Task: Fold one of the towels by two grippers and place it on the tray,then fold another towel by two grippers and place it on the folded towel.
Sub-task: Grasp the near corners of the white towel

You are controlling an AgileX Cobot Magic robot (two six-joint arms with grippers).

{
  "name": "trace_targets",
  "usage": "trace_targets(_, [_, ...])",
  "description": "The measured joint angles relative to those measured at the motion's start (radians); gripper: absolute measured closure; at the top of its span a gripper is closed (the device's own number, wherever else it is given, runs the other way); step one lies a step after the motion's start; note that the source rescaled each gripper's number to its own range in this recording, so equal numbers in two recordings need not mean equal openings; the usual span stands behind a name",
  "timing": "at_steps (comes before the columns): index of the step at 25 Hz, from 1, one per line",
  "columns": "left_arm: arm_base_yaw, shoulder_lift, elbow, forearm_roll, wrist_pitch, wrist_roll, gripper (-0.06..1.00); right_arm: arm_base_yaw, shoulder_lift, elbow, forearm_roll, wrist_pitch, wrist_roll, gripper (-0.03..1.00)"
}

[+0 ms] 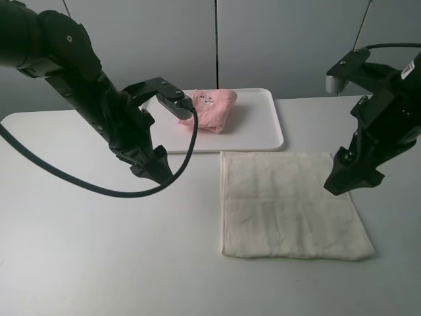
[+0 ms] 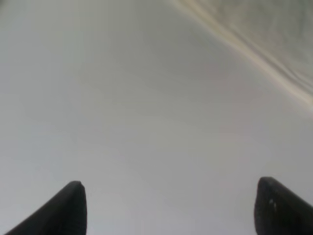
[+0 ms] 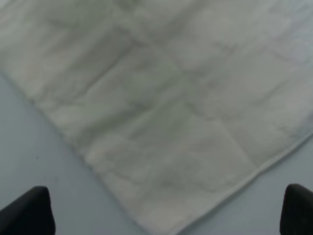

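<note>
On the tabletop, just in front of the tray's near right corner, we see the cream towel lying spread flat and roughly square, with faint crease lines crossing it. We judge it light, soft and limp: terry cloth that will sag and drape once lifted, grips well rather than slipping, and is not fragile. The best holds look like two corners along one edge, one for each tool, pinched right at the hem so the cloth lifts evenly and folds over itself. The right tool hangs over the towel's far right corner, its jaws spread wide and holding nothing. The left tool hovers over bare tabletop, well left of the towel, also spread and empty. Behind them the white tray carries the pink towel, already bundled thick on its left half.
</note>
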Motion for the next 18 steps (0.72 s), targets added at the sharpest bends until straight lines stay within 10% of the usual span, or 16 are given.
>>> trace_targets(18, [-0.391,0.105,-0.081,0.288,-0.085,-0.108,0.05,0.000,-0.015,0.146,-0.130,-0.002,-0.381,-0.03])
